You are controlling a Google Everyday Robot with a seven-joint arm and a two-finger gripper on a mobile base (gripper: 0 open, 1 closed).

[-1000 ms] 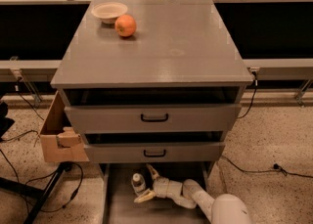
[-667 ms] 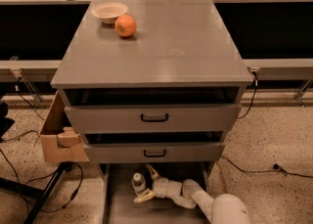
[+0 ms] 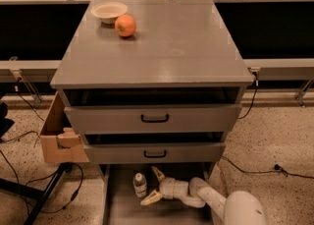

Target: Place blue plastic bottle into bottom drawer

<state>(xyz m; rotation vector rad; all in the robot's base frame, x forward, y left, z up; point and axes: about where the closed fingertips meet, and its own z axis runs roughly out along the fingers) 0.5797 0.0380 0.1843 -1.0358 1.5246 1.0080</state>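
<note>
The blue plastic bottle (image 3: 140,184), small and clear with a white cap and label, stands upright on the floor of the bottom drawer (image 3: 120,209), which is pulled out under the two upper drawers. My gripper (image 3: 152,187) is low in the drawer, just right of the bottle, pointing left at it. Its fingers (image 3: 158,174) are spread open, with the bottle at their tips, and I cannot tell whether they touch it. My white arm (image 3: 216,202) reaches in from the lower right.
An orange fruit (image 3: 125,25) and a white bowl (image 3: 109,10) sit on the cabinet top (image 3: 171,47). The two upper drawers (image 3: 154,118) are slightly open above my gripper. A cardboard box (image 3: 59,138) and cables lie on the floor to the left.
Almost nothing has changed. The bottle stands in the same spot and my open gripper has started to back away from it to the right.
</note>
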